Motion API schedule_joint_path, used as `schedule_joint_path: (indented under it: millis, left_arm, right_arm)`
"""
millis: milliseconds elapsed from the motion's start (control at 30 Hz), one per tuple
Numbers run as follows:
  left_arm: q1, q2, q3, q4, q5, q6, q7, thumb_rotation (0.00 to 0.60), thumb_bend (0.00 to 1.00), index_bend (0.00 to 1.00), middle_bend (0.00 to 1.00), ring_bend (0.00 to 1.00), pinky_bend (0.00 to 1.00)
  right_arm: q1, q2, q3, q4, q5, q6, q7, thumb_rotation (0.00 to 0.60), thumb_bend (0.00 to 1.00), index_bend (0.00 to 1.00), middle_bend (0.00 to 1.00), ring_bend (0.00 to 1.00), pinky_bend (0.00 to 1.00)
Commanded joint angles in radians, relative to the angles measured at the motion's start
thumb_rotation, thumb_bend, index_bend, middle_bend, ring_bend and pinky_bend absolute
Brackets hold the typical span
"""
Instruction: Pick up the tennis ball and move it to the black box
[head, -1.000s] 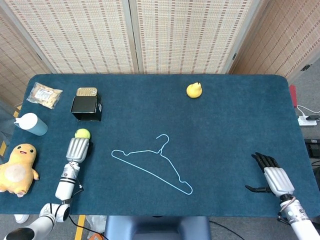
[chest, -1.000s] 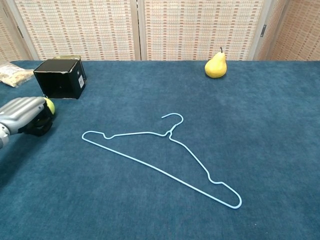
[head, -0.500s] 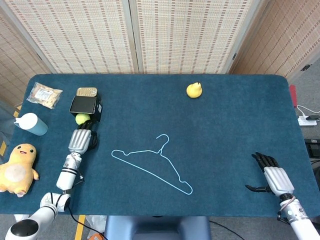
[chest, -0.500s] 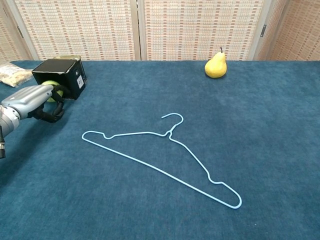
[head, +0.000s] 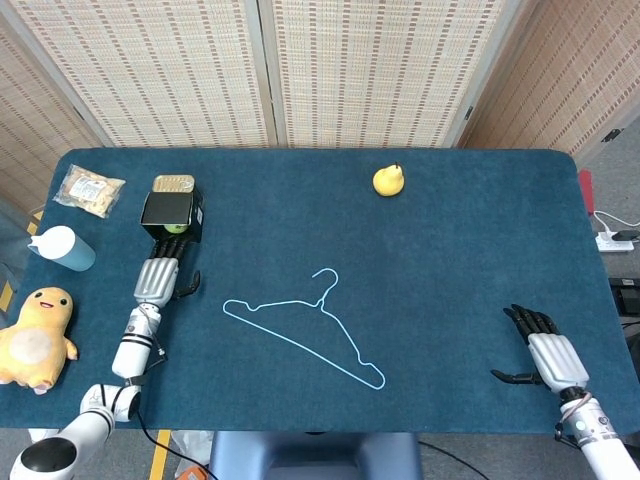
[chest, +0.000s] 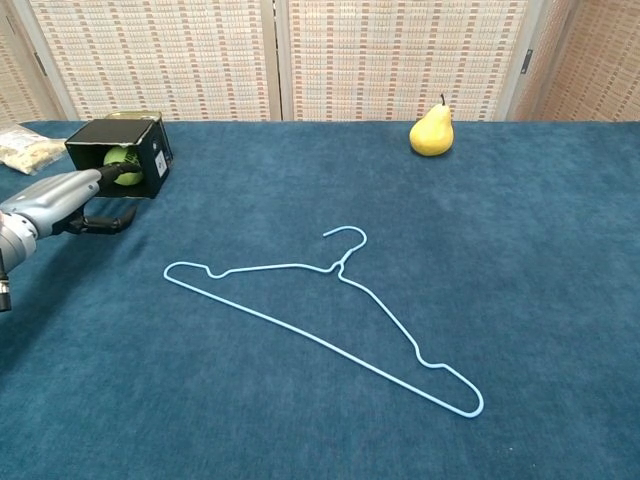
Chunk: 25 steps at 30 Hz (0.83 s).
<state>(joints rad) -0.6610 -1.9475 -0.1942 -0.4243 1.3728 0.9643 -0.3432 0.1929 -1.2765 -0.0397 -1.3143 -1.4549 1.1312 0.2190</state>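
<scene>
The black box lies on its side at the left of the table, its opening toward me. The yellow-green tennis ball sits inside that opening; in the head view only part of the tennis ball shows at the box's front edge. My left hand stretches flat toward the box, fingers straight with their tips at the opening next to the ball, thumb apart below. I cannot tell whether they touch the ball. My right hand rests at the near right, fingers spread, holding nothing.
A light blue wire hanger lies mid-table. A yellow pear stands at the back. A tin sits behind the box. A snack bag, a light blue cup and a yellow plush toy line the left edge.
My left hand carried the tennis ball forward from the table into the box opening, then its fingers straightened off the ball. The right hand has stayed still.
</scene>
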Motion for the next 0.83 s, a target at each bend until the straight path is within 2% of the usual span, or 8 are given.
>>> schedule_joint_path:
  millis: [33,233,300,467,500,567,633,833]
  left_arm:
    - [0.003,0.006,0.004,-0.007,0.002,0.008,-0.002,0.175,0.46,0.0,0.0,0.0,0.0]
    - [0.057,0.052,0.028,-0.087,0.01,0.071,0.05,0.147,0.46,0.0,0.0,0.0,0.0]
    - [0.122,0.098,0.052,-0.183,0.01,0.124,0.134,0.141,0.46,0.0,0.0,0.0,0.0]
    - [0.38,0.389,0.192,-0.692,0.044,0.361,0.383,0.145,0.46,0.0,0.0,0.0,0.0]
    - [0.42,0.443,0.219,-0.773,0.051,0.403,0.413,0.164,0.45,0.0,0.0,0.0,0.0]
    - [0.492,0.537,0.272,-0.882,0.081,0.487,0.442,0.264,0.46,0.0,0.0,0.0,0.0]
    - [0.535,0.583,0.298,-0.918,0.093,0.529,0.421,0.338,0.46,0.0,0.0,0.0,0.0]
    - [0.6,0.626,0.32,-0.911,0.138,0.6,0.277,0.342,0.45,0.0,0.0,0.0,0.0]
  right_arm:
    - [0.0,0.001,0.0,-0.001,-0.001,0.001,0.002,0.506,0.0,0.0,0.0,0.0,0.0]
    - [0.0,0.009,-0.006,-0.004,-0.017,0.007,0.021,0.506,0.0,0.0,0.0,0.0,0.0]
    - [-0.003,0.016,-0.012,-0.005,-0.032,0.018,0.039,0.506,0.0,0.0,0.0,0.0,0.0]
    - [-0.02,0.03,-0.032,0.003,-0.084,0.07,0.097,0.506,0.0,0.0,0.0,0.0,0.0]
    - [-0.02,0.031,-0.035,0.007,-0.091,0.073,0.103,0.506,0.0,0.0,0.0,0.0,0.0]
    - [-0.019,0.029,-0.041,0.013,-0.103,0.076,0.103,0.507,0.0,0.0,0.0,0.0,0.0]
    - [-0.021,0.03,-0.045,0.011,-0.114,0.086,0.099,0.506,0.0,0.0,0.0,0.0,0.0]
    - [-0.032,0.028,-0.058,0.01,-0.143,0.122,0.097,0.506,0.0,0.0,0.0,0.0,0.0]
